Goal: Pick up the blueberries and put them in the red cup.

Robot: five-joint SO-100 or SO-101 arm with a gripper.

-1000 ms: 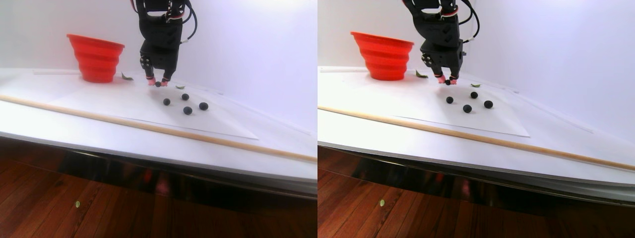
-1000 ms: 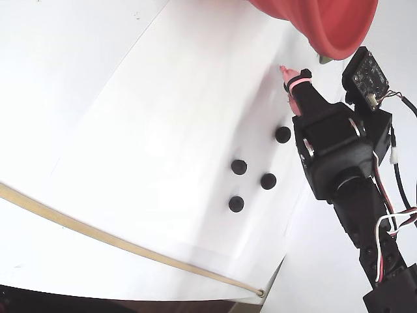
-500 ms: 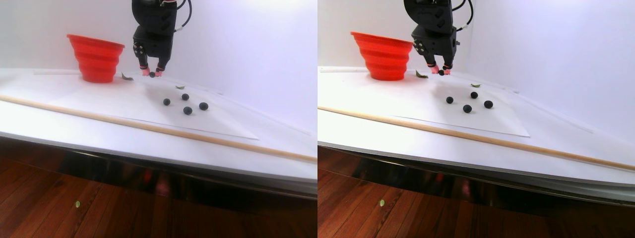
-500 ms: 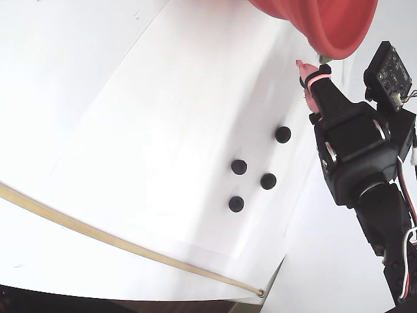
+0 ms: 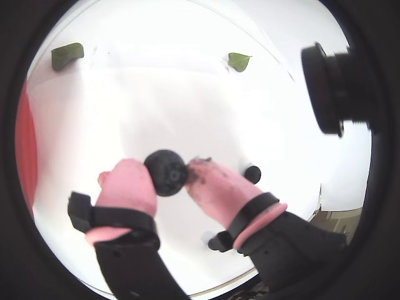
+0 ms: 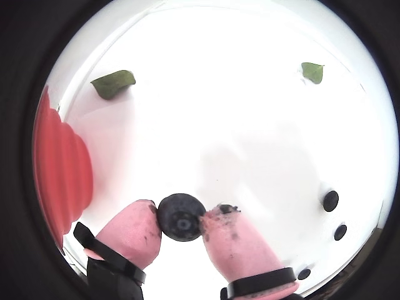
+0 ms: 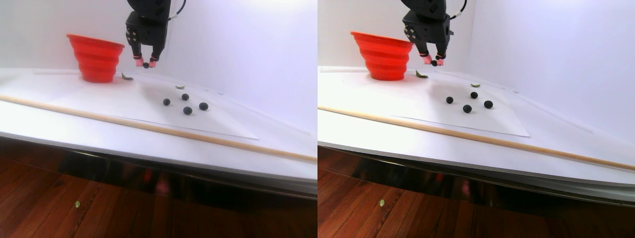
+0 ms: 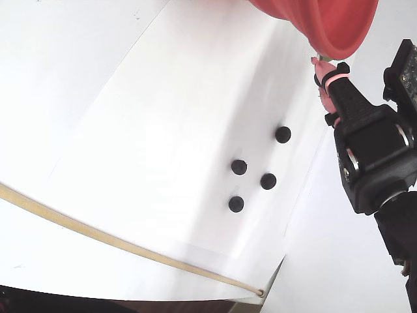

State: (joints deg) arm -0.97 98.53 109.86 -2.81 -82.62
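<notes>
My gripper (image 5: pixel 168 176) is shut on one blueberry (image 5: pixel 166 170), a dark round ball pinched between the two pink fingertips; the other wrist view shows the same hold on the blueberry (image 6: pixel 180 216). In the stereo pair view the gripper (image 7: pixel 145 64) hangs in the air just right of the red cup (image 7: pixel 96 58), below its rim height. Several more blueberries (image 7: pixel 187 110) lie on the white paper to the right, also seen from the fixed view as blueberries (image 8: pixel 239 167). There the red cup (image 8: pixel 326 23) is at the top edge, with the pink fingertip (image 8: pixel 321 65) just beneath it.
Two green leaves (image 6: pixel 113 84) (image 6: pixel 312 71) lie on the paper beyond the gripper. A long wooden stick (image 7: pixel 124 124) runs across the table in front of the paper sheet (image 8: pixel 163 130). The table's front edge (image 7: pixel 149 161) drops to a wooden floor.
The gripper has risen off the paper with the blueberry and moved left toward the red cup. The berries on the paper have not moved.
</notes>
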